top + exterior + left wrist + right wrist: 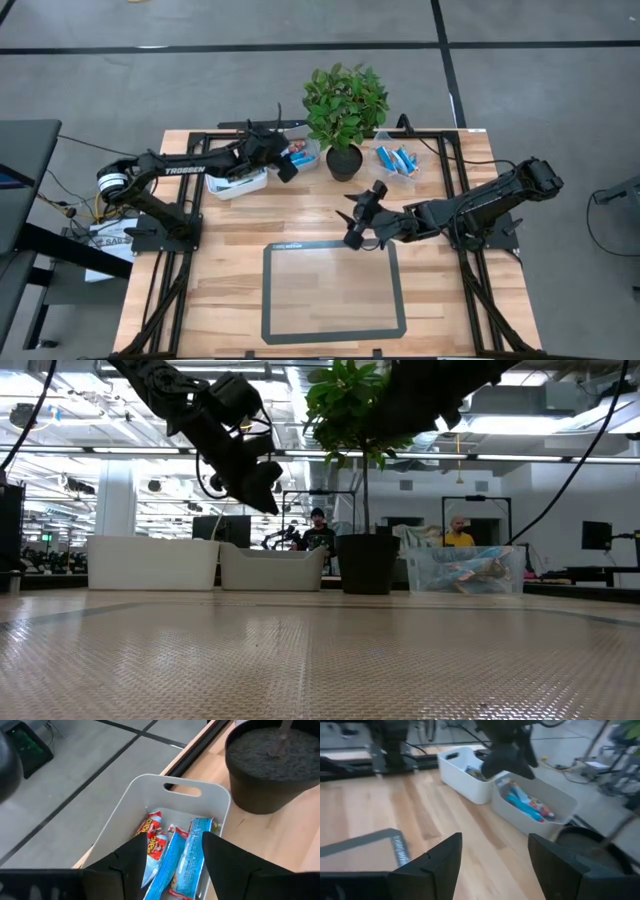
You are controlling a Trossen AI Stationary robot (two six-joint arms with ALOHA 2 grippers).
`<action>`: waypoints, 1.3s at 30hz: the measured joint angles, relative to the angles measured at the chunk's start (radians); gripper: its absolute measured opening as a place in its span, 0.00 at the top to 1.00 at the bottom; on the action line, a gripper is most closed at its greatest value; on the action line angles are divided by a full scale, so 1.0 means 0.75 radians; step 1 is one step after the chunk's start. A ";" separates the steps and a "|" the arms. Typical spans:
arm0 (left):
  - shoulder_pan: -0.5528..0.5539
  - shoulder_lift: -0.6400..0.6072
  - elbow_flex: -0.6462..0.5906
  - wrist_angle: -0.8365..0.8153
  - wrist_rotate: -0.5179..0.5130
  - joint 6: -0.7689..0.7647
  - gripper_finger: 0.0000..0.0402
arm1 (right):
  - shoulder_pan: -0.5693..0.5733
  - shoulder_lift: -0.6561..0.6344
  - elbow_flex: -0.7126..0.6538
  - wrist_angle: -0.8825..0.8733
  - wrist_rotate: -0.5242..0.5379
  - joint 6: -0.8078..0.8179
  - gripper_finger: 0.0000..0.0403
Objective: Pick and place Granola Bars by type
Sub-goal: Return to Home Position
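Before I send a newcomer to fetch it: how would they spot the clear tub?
Find the potted plant at the far edge of the table. The clear tub stands just right of it in the high view. Unlike the white bins left of the plant, it is see-through, with blue-wrapped bars inside.

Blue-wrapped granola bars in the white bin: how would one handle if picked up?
Probably light: each blue-wrapped bar is slim and lies loosely against others in the white bin. Likely slippery, since the wrapper looks glossy, so the open left pincer above it might lose grip. Probably fairly stiff: they lie straight, not sagging. The right pincer is moving, open, above mid-table.
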 joint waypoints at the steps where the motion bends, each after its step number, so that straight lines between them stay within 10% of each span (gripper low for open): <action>1: -0.003 0.000 0.000 0.003 0.000 0.001 0.54 | -0.001 0.000 0.000 0.014 -0.022 0.000 0.45; 7: -0.027 -0.009 -0.001 0.066 0.117 -0.052 0.54 | 0.011 -0.010 0.000 -0.004 -0.294 -0.115 0.45; 14: -0.102 -0.088 -0.018 0.058 0.942 0.312 0.54 | 0.096 -0.189 -0.101 -0.140 -0.555 -0.148 0.45; 19: -0.260 -0.223 -0.130 0.069 0.784 0.293 0.54 | 0.191 -0.440 -0.422 0.113 -0.519 -0.081 0.45; 30: -0.699 -0.567 -0.280 0.045 0.567 0.125 0.54 | 0.123 -0.756 -0.837 0.502 -1.083 -0.043 0.45; 39: -0.855 -0.688 -0.369 0.068 0.420 0.083 0.54 | 0.077 -0.858 -1.069 0.819 -1.167 -0.079 0.45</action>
